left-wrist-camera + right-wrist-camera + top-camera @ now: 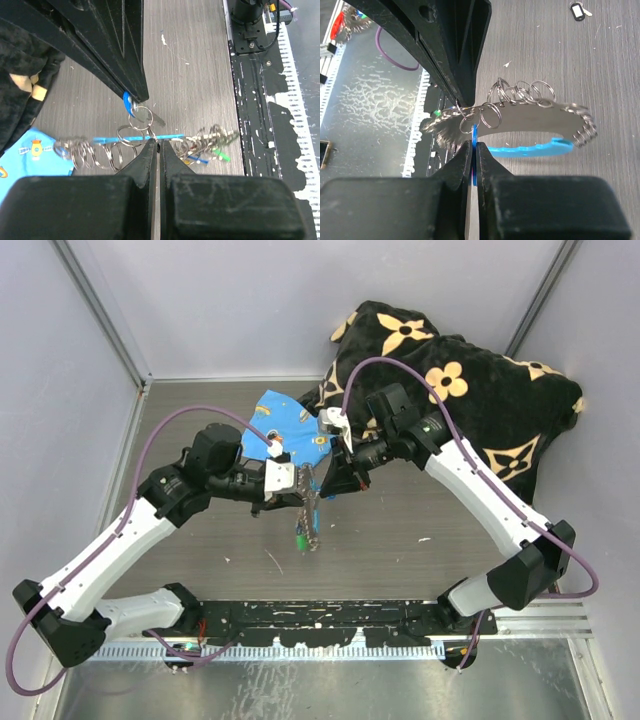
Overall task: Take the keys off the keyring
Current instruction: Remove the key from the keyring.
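Note:
The keyring (535, 120) is a flat metallic loop with a light-blue curved piece (530, 149) and several small rings, held in the air between both grippers. My left gripper (158, 145) is shut on the keyring (125, 137) at its middle. My right gripper (474, 142) is shut on a small blue key head (474, 134) that hangs by a ring from the keyring. In the left wrist view that blue head (127, 104) shows at the right fingertips (139, 92). Keys with green (223, 156) and blue (200, 160) heads dangle from the far end. In the top view the grippers (312, 478) meet and the bunch (307, 532) hangs below.
A blue printed cloth (285, 430) lies just behind the grippers. A black flowered cloth (460, 390) fills the back right. One dark-headed key (577, 11) lies loose on the wooden table. The black base rail (320, 625) runs along the near edge.

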{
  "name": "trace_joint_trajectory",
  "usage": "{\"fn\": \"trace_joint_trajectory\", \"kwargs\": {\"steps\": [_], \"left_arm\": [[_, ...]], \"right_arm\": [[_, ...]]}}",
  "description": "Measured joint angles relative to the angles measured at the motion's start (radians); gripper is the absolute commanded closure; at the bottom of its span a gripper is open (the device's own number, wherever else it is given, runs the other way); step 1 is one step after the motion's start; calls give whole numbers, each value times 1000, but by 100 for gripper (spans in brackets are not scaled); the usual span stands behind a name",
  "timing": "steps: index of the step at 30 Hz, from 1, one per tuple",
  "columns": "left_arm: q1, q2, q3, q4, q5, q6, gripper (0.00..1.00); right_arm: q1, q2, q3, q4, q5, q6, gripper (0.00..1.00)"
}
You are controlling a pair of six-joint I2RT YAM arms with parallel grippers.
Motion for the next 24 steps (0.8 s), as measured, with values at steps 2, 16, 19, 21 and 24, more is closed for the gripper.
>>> {"fn": "trace_joint_trajectory", "kwargs": {"steps": [2,16,19,21,24], "left_arm": [[-1,7,6,-4,7,0,100],[-13,43,3,-64,30,-1,100],[-14,43,1,-67,36,-2,100],[-14,43,0,-68,37,-2,100],[-14,43,-5,-65,37,-4,100]], "right_arm": [[8,10,23,-26,6,-26,90],[67,91,165,-189,90,-167,82],[67,93,190,-212,98,-190,85],[67,97,205,-222,104,-202,89],[68,105,208,-236,108,-212,94]]}}
